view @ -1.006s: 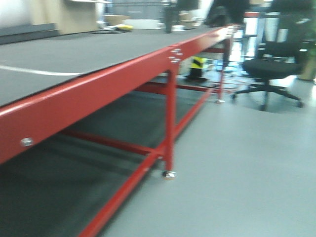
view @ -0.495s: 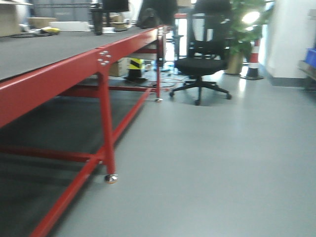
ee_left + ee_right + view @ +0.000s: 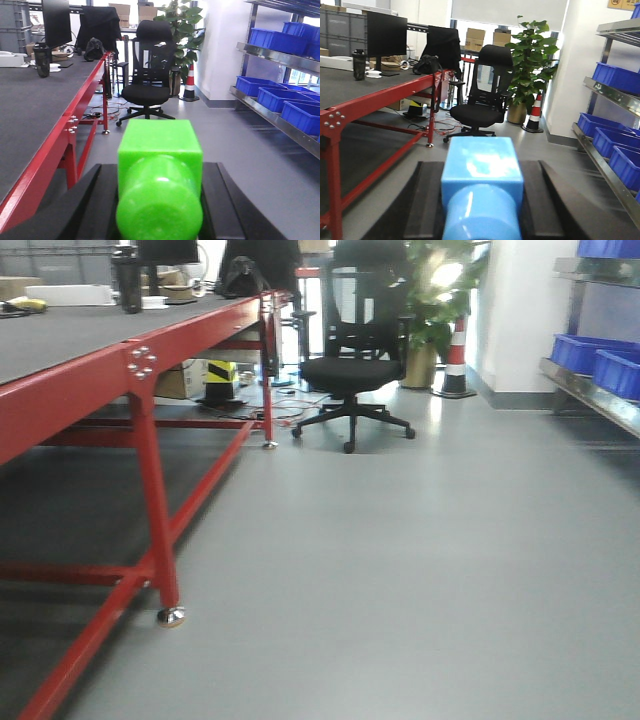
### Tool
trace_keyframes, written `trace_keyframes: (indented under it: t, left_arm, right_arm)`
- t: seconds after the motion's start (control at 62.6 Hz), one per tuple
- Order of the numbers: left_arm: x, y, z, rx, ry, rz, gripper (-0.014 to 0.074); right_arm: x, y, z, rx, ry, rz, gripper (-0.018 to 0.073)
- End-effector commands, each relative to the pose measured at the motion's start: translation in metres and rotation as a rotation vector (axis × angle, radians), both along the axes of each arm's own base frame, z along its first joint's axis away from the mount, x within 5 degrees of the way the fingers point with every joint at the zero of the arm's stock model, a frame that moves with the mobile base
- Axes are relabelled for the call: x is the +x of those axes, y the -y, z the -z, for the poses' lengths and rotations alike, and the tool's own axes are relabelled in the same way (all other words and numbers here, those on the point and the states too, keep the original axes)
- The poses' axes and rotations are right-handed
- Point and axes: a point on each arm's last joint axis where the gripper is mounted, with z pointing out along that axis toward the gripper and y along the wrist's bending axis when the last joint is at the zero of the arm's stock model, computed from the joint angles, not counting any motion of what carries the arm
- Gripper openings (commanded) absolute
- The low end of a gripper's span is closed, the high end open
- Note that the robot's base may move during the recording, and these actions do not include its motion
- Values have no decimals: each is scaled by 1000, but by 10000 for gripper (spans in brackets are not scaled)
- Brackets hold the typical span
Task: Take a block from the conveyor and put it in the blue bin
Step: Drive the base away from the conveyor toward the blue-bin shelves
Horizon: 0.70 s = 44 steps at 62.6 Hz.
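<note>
Since a second ago the front view has swung away from the conveyor. Its dark belt and red frame, which filled the left half, now sit at the left edge. The office chair, then past the conveyor's far end at the picture's right, now stands mid-frame. A row of blue bins on metal shelving has come into view across the aisle from the conveyor.

The front view shows neither arm. Each wrist view shows the black fingers and a block, with the room beyond. The left gripper is clenched on a green block, with a finger against each side. The right gripper grasps a light blue block the same way. Both blocks are held clear of the belt, on the aisle side of the conveyor.

The front picture is soft. At the conveyor's far end a dark bottle and a monitor can be made out.

The belt is flat and dark grey. The floor beside the conveyor is smooth, pale grey and faintly glossy. A potted plant and a red-and-white cone stand beyond the conveyor's far end, past the chair.
</note>
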Motion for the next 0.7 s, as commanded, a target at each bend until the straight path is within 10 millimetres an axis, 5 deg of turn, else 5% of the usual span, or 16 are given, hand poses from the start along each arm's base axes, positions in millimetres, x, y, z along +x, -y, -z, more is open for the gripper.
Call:
trace_keyframes:
  t: [0.0,0.687]
  left_arm:
    - [-1,1,-3,0,28,7,-111]
    - [-1,1,-3,0,28,7,-111]
  right_arm:
    - [-1,0,-1,-9,16,-3,-162]
    - [-1,0,-1,-9,16,-3,-162]
